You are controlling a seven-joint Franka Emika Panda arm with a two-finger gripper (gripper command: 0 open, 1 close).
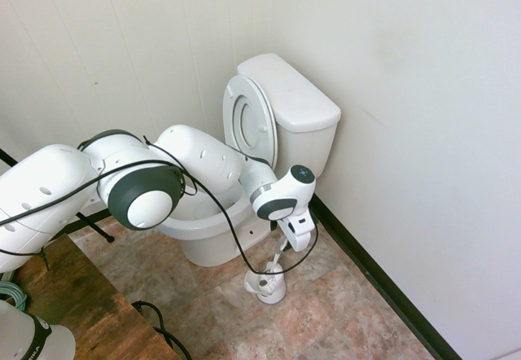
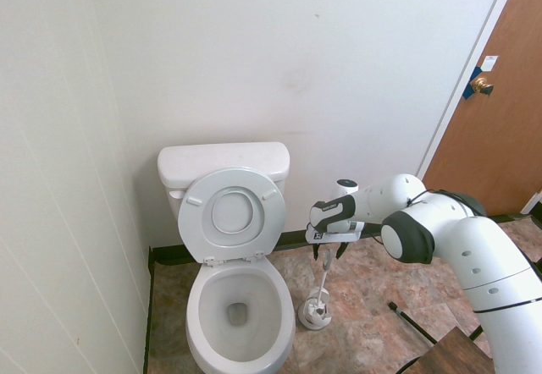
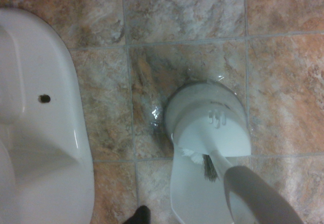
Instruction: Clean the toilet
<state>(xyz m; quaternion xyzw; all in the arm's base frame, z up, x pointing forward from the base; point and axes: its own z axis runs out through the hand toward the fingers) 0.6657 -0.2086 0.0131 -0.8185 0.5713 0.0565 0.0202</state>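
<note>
Gripper (image 2: 329, 252) open, pointing down, fingers either side of brush handle (image 2: 324, 274); holder (image 2: 315, 314) directly below, toilet (image 2: 240, 306) beside it.

One toilet (image 2: 237, 306) stands in the room, with one seat ring and lid raised against one tank (image 2: 222, 164). One brush holder (image 2: 315, 313) sits on the tiled floor directly beneath the gripper (image 2: 329, 255), and one brush (image 2: 324, 279) stands in it (its handle rising toward the spread fingers). One arm carries that single gripper. One brown door (image 2: 500, 120) with one knob lies well behind it.
</note>
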